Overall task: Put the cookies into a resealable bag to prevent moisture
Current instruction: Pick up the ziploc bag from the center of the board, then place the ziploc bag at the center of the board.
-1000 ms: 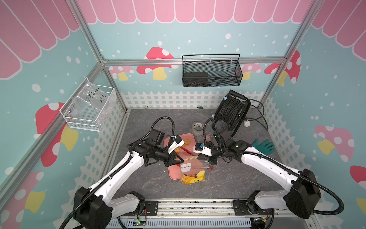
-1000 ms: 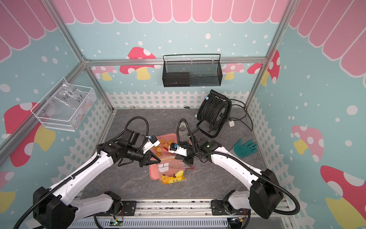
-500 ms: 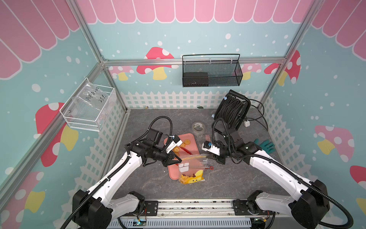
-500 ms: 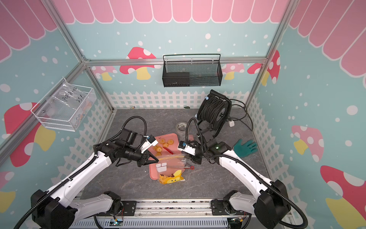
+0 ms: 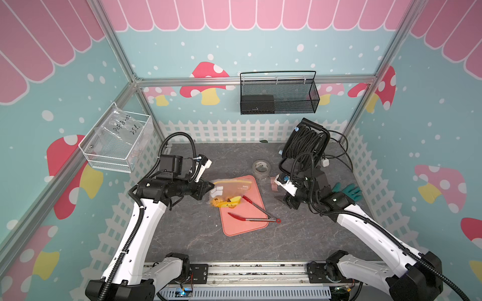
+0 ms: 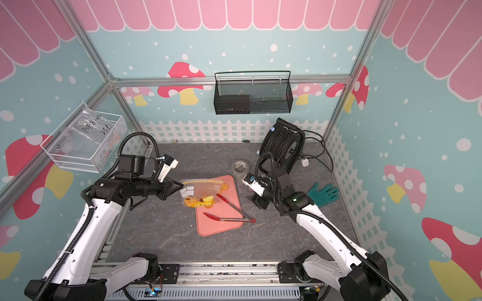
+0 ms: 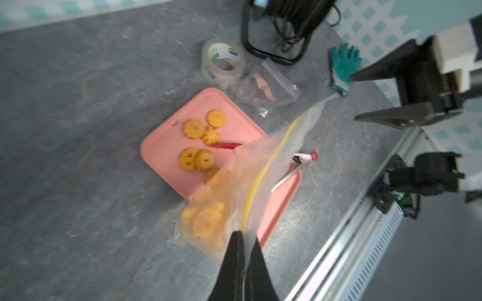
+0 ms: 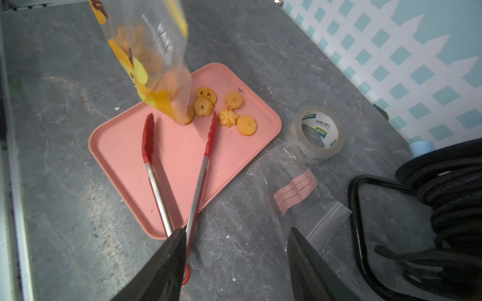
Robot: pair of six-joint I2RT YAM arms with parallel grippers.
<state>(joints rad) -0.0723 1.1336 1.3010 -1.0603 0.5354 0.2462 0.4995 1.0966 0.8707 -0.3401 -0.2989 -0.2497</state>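
A: The left arm reached out low and nearly level toward the middle. The left gripper (image 7: 242, 235) had its jaws pressed together on the edge of the resealable bag (image 7: 260, 161), right by the yellow zip strip.

B: And the bag hung from that pinch over the pink tray (image 8: 125, 156), with its low corner down at the tray. Whether it touched, I couldn't tell.

A: Where were the cookies (image 7: 206, 224)?

B: Split! A clump sat bunched in the bag's low end. About six more lay loose on the far end of the tray.

A: And the right arm?

B: It was bent at the elbow, with the wrist tipped down just off the tray's right edge. The right gripper (image 8: 236, 230) had its jaws spread wide and gripped nothing. It hovered over the handle end of the red-tipped tongs (image 8: 154, 161), which lay splayed open on the tray.

A: Any writing to call?

B: White print ran along the bag, too blurred to read, above a yellow cartoon patch. The tape roll (image 8: 315, 133) showed a green-and-blue logo I couldn't make out. The small clear bag (image 8: 296, 191) beside it carried a pink strip with ruled lines. On the left wall, plastic in the wire bin (image 5: 114, 146) bore black marker, roughly "PeF8-02" and "25L".
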